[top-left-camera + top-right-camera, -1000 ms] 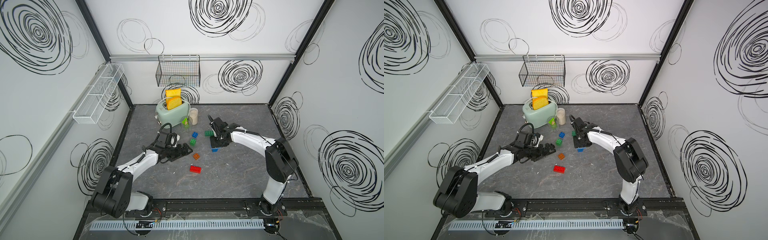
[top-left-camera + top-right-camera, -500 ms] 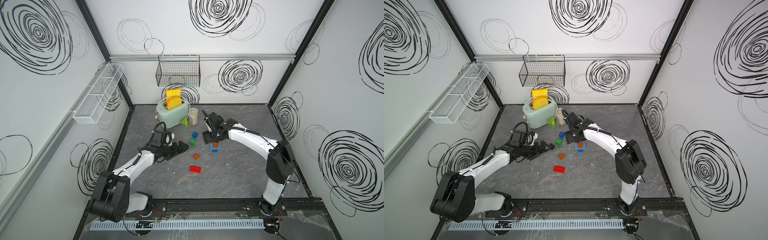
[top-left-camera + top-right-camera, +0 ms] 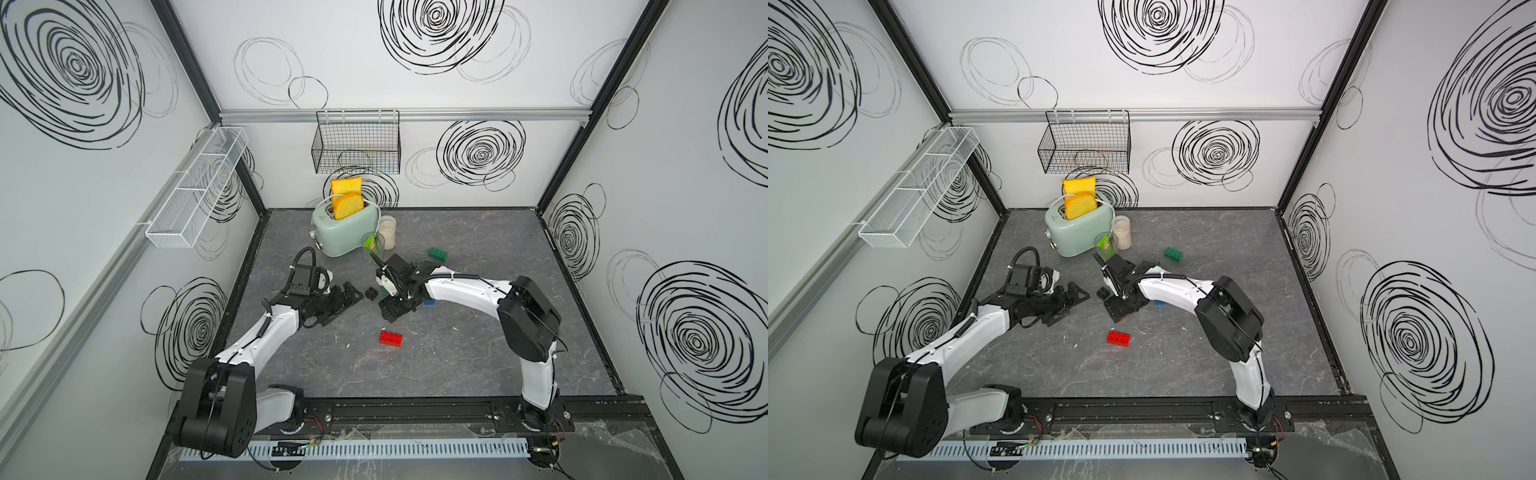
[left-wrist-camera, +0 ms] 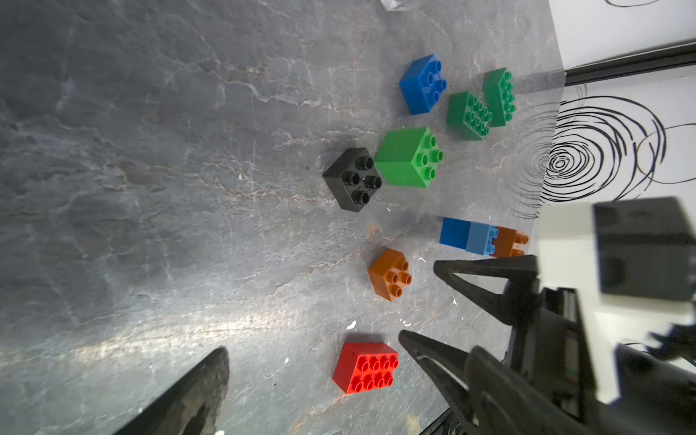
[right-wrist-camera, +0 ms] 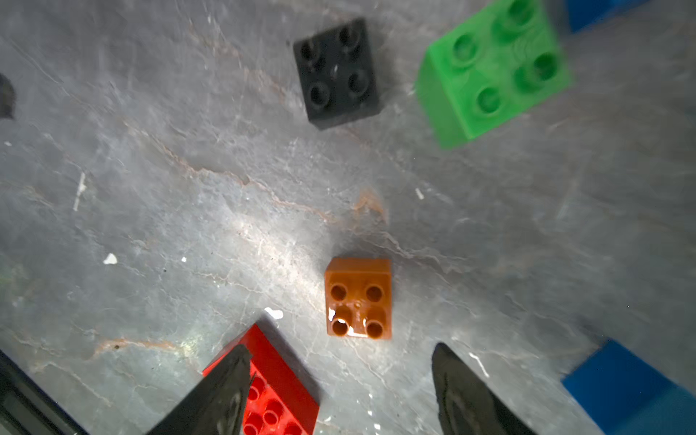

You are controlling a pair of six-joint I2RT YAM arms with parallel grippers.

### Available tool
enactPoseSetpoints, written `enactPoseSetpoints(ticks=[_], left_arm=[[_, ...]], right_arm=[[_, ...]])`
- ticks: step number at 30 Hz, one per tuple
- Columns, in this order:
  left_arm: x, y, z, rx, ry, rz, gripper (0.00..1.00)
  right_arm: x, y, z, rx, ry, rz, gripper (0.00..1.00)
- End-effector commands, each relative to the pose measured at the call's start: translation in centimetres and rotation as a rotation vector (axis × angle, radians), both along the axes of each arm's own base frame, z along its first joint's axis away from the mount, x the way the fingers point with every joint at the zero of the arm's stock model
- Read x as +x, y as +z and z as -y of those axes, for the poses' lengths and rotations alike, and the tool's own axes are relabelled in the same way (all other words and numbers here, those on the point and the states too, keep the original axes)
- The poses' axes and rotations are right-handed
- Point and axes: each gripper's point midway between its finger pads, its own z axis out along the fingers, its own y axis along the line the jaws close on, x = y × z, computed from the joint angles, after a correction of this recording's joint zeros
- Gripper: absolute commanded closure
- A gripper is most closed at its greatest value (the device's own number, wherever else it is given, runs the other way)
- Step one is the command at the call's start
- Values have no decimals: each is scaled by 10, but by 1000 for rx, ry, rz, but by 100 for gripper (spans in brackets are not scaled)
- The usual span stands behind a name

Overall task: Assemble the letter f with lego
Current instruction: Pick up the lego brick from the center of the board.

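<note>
Right wrist view: the right gripper [image 5: 342,391] has its two jaws apart, with nothing between them. A small orange brick [image 5: 357,297] sits on the grey table [image 5: 150,188] just in front of it. A red brick [image 5: 278,395] peeks out from behind one finger. Further out lie a black brick [image 5: 337,71] and a bright green brick [image 5: 493,71]. In a top view, the left gripper [image 3: 347,301] is just left of the middle of the frame. It is wide open and holds nothing. The black brick lies just to its right. A dark green brick [image 3: 439,253] lies a little right of the middle.
</note>
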Motion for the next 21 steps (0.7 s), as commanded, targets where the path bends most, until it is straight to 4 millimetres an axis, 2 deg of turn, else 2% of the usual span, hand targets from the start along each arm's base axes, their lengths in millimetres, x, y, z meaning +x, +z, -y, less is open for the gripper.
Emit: enactPoseSetpoints(ticks=[1, 6, 21], left_arm=[[-2, -2, -7, 7, 28, -10, 0], [-3, -4, -7, 8, 29, -16, 0], [-2, -7, -6, 7, 25, -19, 0]], right_arm=[[-3, -12, 0, 7, 43, -7, 24], [-3, -22, 2, -3, 46, -9, 29], [5, -32, -8, -3, 47, -6, 44]])
